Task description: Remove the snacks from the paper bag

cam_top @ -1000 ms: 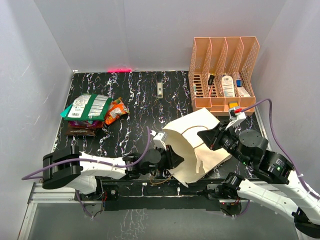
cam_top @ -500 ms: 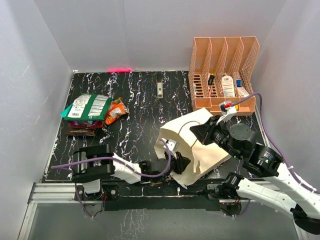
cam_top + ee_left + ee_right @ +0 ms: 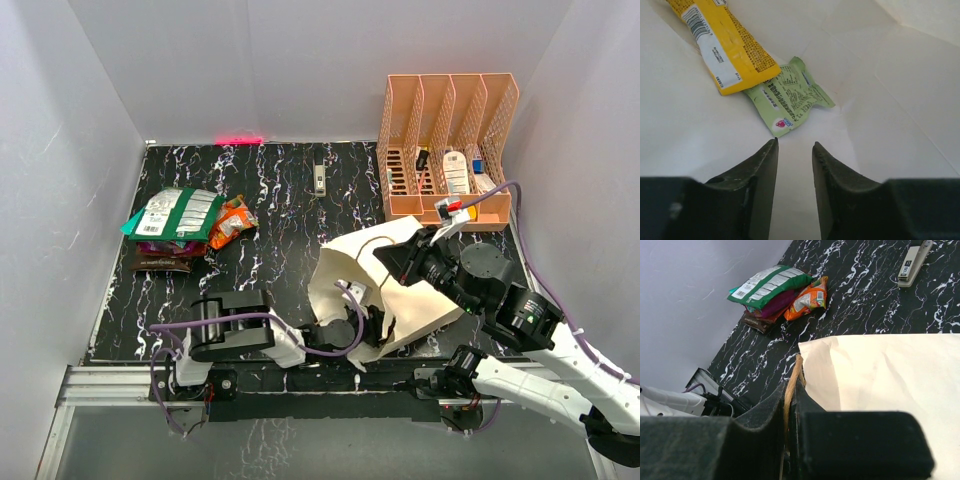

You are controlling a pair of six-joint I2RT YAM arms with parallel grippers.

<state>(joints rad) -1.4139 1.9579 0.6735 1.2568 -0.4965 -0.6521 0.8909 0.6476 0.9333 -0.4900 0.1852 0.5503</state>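
The cream paper bag (image 3: 420, 300) lies on its side near the front, mouth to the left. My left gripper (image 3: 795, 145) is open inside the bag; in the top view its body shows at the bag's mouth. Just beyond its fingertips lie a light green packet (image 3: 790, 97) and a yellow packet (image 3: 722, 42) on the bag's inner paper. My right gripper (image 3: 791, 385) is shut on the bag's brown cord handle (image 3: 794, 377) and holds the bag's upper edge up. A pile of green (image 3: 175, 212), purple, dark brown and orange (image 3: 232, 222) packets lies at the far left of the table.
A peach mesh file organiser (image 3: 445, 150) with small bottles stands at the back right. A stapler (image 3: 319, 179) lies at the back middle, also in the right wrist view (image 3: 912, 262). Grey walls close in the black marble table (image 3: 280, 260).
My left gripper has moved to the right, from the bag's mouth into the bag. My right gripper has moved left and back with the handle, lifting the bag's edge.
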